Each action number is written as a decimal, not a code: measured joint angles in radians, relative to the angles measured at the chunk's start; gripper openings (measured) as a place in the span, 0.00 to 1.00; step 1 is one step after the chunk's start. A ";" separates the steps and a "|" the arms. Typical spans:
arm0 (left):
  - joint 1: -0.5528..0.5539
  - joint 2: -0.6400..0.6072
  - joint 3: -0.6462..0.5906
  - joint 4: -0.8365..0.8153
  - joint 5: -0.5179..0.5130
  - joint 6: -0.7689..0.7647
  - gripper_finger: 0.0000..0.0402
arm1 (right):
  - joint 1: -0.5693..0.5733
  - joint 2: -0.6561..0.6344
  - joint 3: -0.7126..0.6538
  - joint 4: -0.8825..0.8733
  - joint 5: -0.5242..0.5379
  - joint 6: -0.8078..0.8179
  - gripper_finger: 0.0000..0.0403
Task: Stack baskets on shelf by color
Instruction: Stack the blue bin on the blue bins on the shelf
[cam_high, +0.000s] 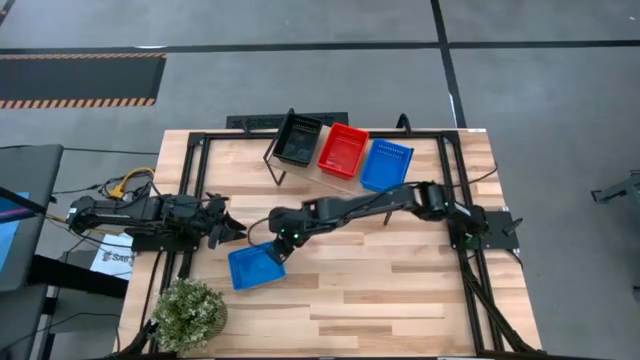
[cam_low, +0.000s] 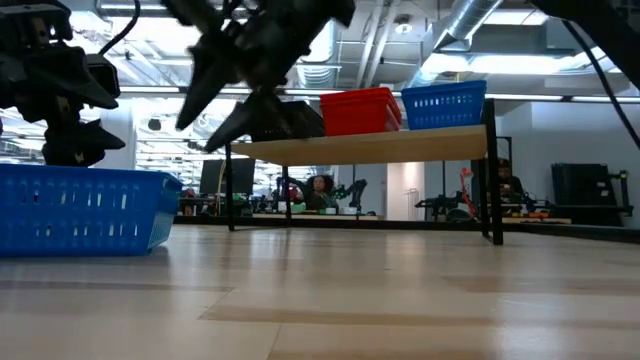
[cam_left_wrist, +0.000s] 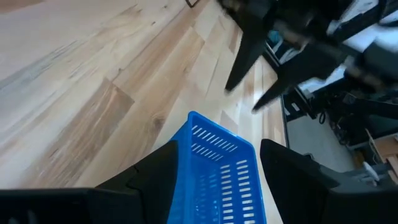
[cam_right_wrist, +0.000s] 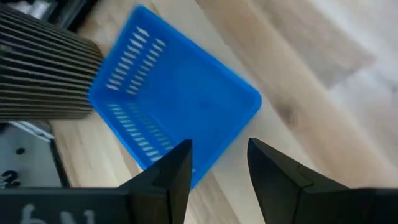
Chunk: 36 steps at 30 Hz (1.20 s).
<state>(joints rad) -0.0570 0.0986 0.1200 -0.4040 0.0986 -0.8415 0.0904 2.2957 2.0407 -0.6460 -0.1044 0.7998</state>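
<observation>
The right gripper (cam_high: 277, 247) hangs over the blue basket (cam_high: 251, 267) on the tabletop (cam_high: 400, 280), fingers parted, apparently gripping nothing; the left gripper (cam_high: 232, 228) waits nearby, fingers spread; the shelf (cam_high: 330, 165) holds black, red and blue baskets.

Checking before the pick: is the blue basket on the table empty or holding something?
Empty. The right wrist view looks into the blue basket and shows only its bare blue floor; it sits upright on the table.
</observation>
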 joint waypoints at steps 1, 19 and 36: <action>0.000 0.000 0.000 0.000 0.000 0.004 0.53 | 0.004 0.011 0.000 0.010 0.000 0.016 0.43; 0.000 -0.001 0.000 0.001 -0.005 0.044 0.53 | 0.032 0.134 -0.001 0.147 0.005 0.114 0.40; 0.000 0.000 0.000 0.000 -0.020 0.064 0.53 | 0.041 0.026 0.000 -0.012 0.002 0.113 0.29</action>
<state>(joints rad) -0.0566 0.0986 0.1200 -0.4042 0.0787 -0.7773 0.1316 2.3216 2.0411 -0.6578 -0.1020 0.9133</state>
